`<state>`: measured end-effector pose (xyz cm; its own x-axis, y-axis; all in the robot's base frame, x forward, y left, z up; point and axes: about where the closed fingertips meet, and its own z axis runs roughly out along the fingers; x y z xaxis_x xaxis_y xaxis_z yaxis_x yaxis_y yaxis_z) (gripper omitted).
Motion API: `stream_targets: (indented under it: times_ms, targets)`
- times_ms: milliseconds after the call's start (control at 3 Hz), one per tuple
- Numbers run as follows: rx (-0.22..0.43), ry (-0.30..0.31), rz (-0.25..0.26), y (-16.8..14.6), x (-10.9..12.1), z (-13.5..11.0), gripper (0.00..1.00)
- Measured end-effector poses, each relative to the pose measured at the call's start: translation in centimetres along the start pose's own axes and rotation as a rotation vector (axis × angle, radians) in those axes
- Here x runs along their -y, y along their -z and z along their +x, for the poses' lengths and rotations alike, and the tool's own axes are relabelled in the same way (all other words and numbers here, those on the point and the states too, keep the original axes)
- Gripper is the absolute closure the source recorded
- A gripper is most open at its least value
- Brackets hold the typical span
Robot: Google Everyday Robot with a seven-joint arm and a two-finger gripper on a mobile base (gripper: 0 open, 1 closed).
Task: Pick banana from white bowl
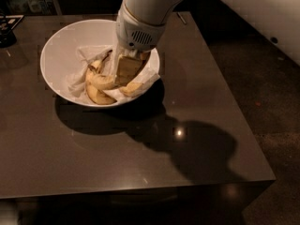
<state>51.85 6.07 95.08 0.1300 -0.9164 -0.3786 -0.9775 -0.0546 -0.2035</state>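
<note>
Now the gripper (127,70) is down inside the white bowl (61,50), in the right part of it, near the top middle of the frame. A fat white arm (150,8) comes down to it from the top edge and hides a bit of the bowl's far rim. I cannot tell if the gripper is apart, together or clamped on something, because its tip sits low among the fruit.

The banana (102,82) lies in the bowl on crumpled white paper (77,81), just left of the gripper. Its long side runs mostly from left to right across the frame and dips a little toward the lower right. It bends gently. Its left end points to the upper left, and its right end goes in by the gripper, where I cannot tell if they touch.

I can see 2 more bananas near it. 1 short banana (97,96) lies below it by the near wall of the bowl, and 1 piece (132,88) lies below the gripper.

The bowl sits on a dark brown table (140,177), toward its upper left part. The table top is smooth and shiny, with 1 small bright spot of light (178,132). A big dark shadow (201,149) spreads from under the bowl toward the lower right. Right of the table is a dark speckled floor (276,102). A white part of the arm fills the upper right corner. Some dark things stand in the upper left corner, and I cannot make them out.
</note>
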Motion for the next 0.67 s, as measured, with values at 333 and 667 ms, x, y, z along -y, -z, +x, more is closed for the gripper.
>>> stream_targets:
  times_ms: [333,667]
  targets:
    - [0.061,0.034,0.025,1.3,-1.1,0.3,1.0]
    - [0.126,0.049,0.056,2.5,-2.7,0.8,1.0]
